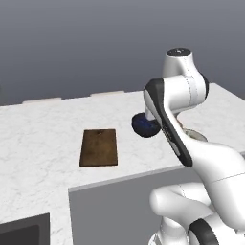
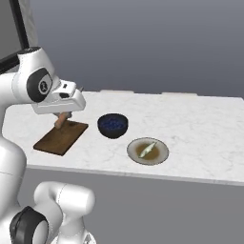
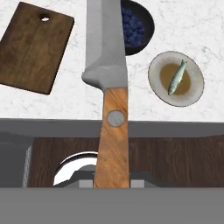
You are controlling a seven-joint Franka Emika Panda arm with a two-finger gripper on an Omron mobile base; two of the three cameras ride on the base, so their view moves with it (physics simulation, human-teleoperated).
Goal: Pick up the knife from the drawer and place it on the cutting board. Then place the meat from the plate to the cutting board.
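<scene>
Hand view: jaws clamp the knife [image 3: 113, 131] above the counter [image 3: 188, 26] edge

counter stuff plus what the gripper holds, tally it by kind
cutting board: 1
knife, clamped in the gripper: 1
dark bowl of blue berries: 1
pale plate carrying a fish: 1
fish: 1
total: 5

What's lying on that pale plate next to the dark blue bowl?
A small silvery fish lies on the pale plate, over a brownish centre; the spot directly beneath it is covered. The dark bowl beside it holds blue berries, partly hidden in the hand view by the knife.
</scene>
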